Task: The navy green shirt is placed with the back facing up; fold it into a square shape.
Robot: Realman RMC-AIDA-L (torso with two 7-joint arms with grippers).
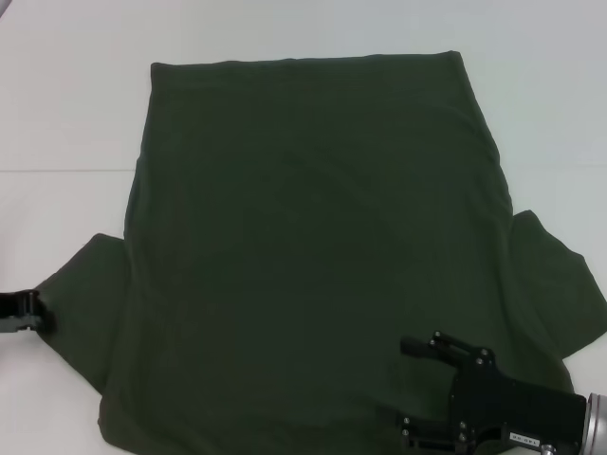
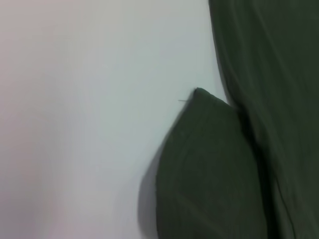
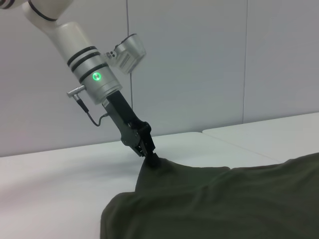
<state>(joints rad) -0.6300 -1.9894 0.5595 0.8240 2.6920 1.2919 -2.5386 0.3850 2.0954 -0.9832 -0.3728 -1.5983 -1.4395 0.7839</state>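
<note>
Left gripper (image 3: 151, 158) pinching navy green shirt (image 1: 313, 256) at sleeve tip, thin bite, could slip mid-fold; right gripper (image 1: 410, 389) spread wide over shirt's collar end, prob snags fabric

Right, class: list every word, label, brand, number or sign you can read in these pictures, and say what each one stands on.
None can be read.
The navy green shirt shows only its plain back.
The right gripper bears a small pale label, too small to read.
The left gripper, shut on the shirt's sleeve, carries only a green light on its arm.
</note>
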